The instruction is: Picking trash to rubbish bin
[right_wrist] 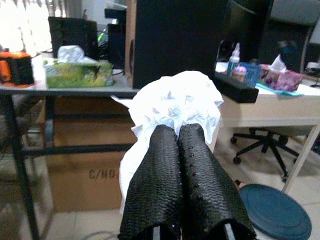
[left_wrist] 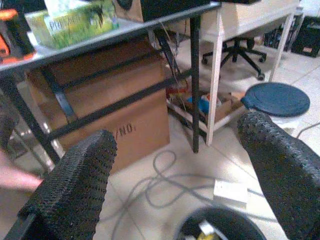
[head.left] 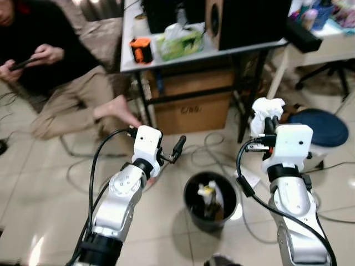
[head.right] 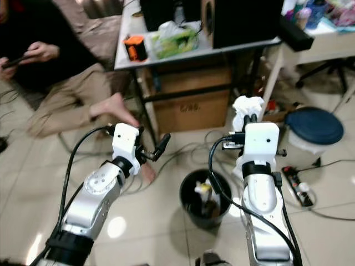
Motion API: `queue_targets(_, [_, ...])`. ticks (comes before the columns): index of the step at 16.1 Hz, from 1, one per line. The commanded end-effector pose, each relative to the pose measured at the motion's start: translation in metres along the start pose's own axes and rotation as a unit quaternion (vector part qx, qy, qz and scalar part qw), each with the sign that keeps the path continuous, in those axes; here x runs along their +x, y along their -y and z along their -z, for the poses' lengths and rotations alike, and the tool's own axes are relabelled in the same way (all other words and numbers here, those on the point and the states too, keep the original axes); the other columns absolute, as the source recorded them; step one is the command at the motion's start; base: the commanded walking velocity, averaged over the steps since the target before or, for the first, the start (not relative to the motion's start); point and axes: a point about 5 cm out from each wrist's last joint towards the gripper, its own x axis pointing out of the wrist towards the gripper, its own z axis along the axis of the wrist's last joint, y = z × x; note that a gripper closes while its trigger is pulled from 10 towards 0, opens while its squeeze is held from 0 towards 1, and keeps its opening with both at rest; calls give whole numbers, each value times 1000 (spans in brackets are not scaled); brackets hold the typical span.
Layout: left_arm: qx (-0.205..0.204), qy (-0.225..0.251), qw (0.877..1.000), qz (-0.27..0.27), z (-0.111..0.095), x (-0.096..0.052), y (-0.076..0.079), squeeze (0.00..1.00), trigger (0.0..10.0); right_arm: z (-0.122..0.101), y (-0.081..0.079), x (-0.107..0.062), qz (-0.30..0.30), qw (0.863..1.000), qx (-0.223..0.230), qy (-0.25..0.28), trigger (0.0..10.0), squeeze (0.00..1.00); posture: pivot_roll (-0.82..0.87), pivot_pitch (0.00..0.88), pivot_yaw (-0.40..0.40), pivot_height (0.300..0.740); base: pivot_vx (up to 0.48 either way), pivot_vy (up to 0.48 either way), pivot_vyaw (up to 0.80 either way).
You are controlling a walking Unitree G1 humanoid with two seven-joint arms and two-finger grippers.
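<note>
My right claw (head.left: 270, 123) pinches a crumpled white tissue (head.left: 265, 111) raised beside the round black plastic bin (head.left: 210, 200), undropped; left claw (head.left: 176, 149) spread, empty.

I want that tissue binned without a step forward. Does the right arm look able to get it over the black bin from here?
Probably yes: the right gripper, shut on the white tissue, is raised just beside the black bin, with nothing between them.
</note>
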Motion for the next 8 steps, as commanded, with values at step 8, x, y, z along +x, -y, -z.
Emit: queue_targets(8, [-2, -7, 1000, -2, 3, -4, -3, 0, 10000, 0, -6, 0, -10, 1000, 7, -1, 10000, 0, -90, 135, 83, 740, 86, 0, -573])
